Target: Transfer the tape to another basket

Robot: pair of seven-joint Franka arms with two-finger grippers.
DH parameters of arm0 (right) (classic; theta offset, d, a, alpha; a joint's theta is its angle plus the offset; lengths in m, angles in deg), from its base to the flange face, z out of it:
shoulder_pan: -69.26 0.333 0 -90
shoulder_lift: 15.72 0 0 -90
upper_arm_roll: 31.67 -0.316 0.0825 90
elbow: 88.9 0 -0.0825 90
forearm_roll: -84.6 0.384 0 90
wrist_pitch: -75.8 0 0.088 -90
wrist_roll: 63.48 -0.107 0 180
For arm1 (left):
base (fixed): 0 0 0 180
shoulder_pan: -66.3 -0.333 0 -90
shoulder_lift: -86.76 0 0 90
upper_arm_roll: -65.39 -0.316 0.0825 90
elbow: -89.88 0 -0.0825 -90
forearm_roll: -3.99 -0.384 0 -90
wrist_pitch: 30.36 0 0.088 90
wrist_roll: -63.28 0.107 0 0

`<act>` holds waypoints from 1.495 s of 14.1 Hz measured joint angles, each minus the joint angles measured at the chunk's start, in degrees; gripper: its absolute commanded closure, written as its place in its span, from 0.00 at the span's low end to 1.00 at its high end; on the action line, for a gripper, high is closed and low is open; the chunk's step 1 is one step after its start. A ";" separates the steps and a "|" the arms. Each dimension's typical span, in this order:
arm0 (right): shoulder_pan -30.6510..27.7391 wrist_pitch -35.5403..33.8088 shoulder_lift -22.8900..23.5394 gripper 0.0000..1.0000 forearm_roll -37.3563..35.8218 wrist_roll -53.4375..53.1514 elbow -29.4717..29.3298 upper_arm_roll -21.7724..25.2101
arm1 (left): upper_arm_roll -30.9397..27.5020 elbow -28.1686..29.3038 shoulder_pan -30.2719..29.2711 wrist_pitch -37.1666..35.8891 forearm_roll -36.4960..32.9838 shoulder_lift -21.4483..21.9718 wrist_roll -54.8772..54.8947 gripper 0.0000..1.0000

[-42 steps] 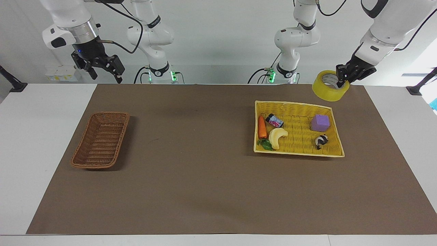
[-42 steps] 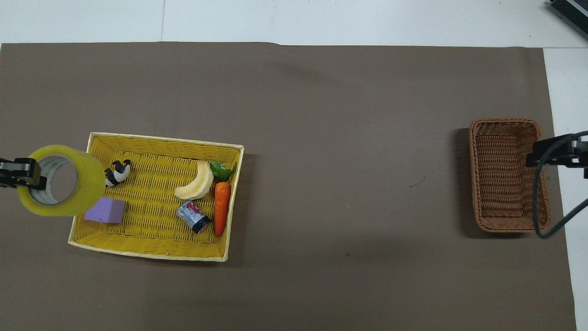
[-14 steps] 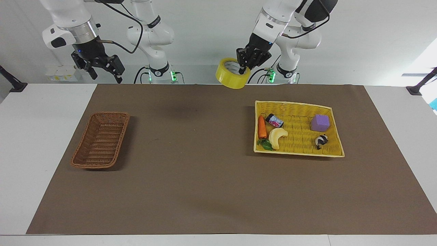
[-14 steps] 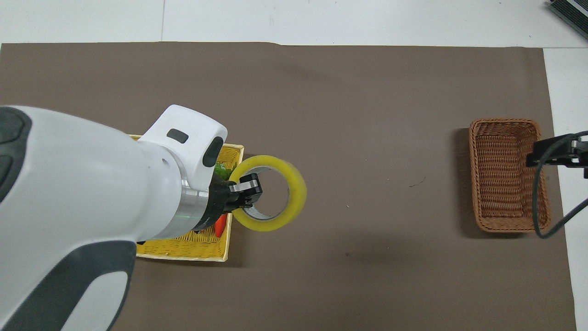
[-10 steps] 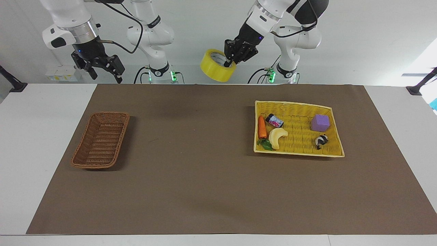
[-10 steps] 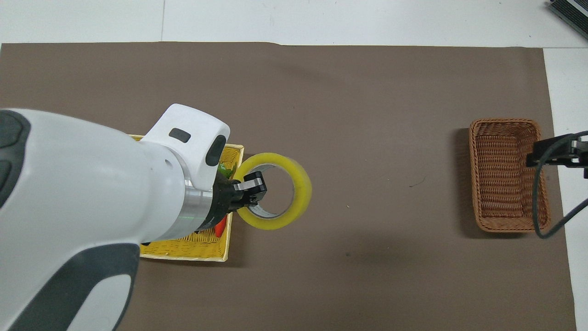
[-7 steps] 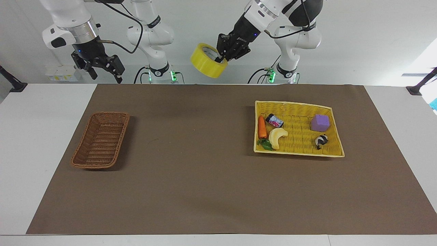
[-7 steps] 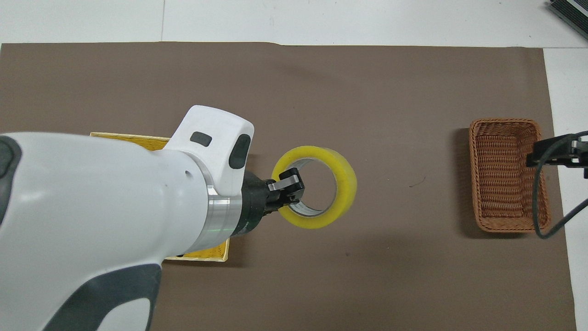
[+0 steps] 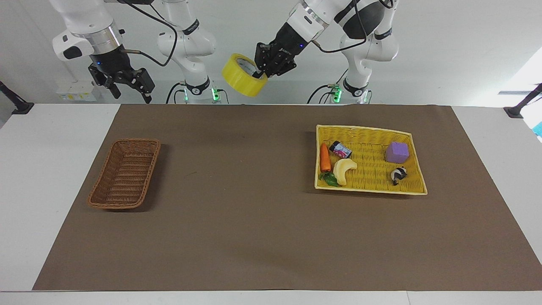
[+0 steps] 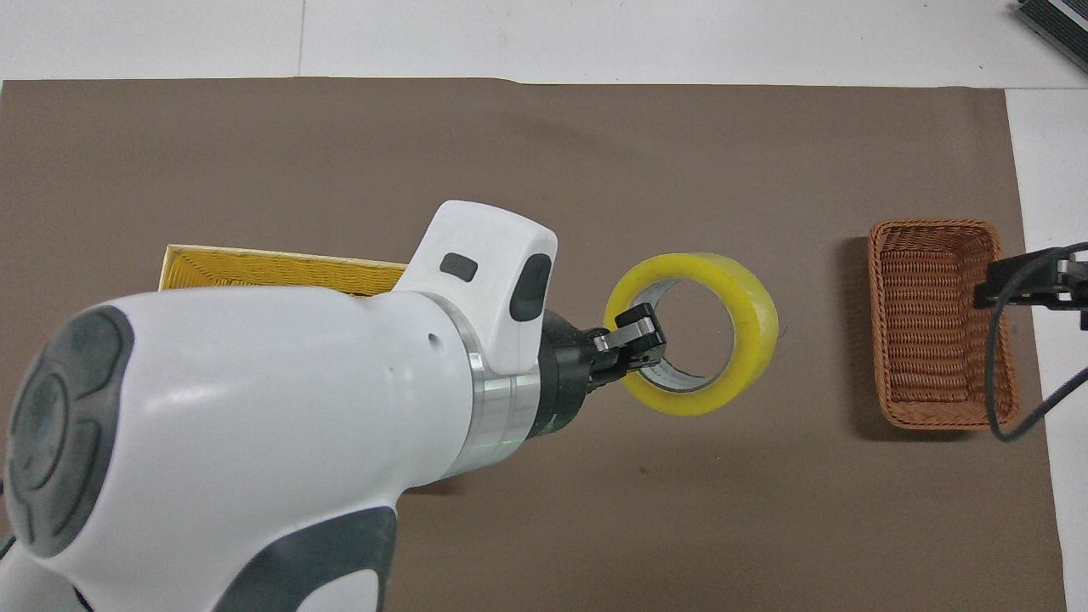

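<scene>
Facing view: left gripper point(image 9: 259, 73) pinches the wall of the tape point(image 9: 244, 80), carried high over the brown mat; a stiff, light, probably slick ring, best gripped through its core; right gripper point(image 9: 127, 84) waits, fingers apart, near the basket point(image 9: 125, 173)

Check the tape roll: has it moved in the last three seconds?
Yes. The tape roll, held by the left hand, has travelled from above the yellow tray toward the brown wicker basket, now over the mat between them.
</scene>
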 measured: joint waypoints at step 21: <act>2.72 -0.93 -0.08 0.00 28.31 5.69 0.28 -0.46 | 0.11 4.51 0.11 -3.05 0.02 -0.24 0.90 1.00</act>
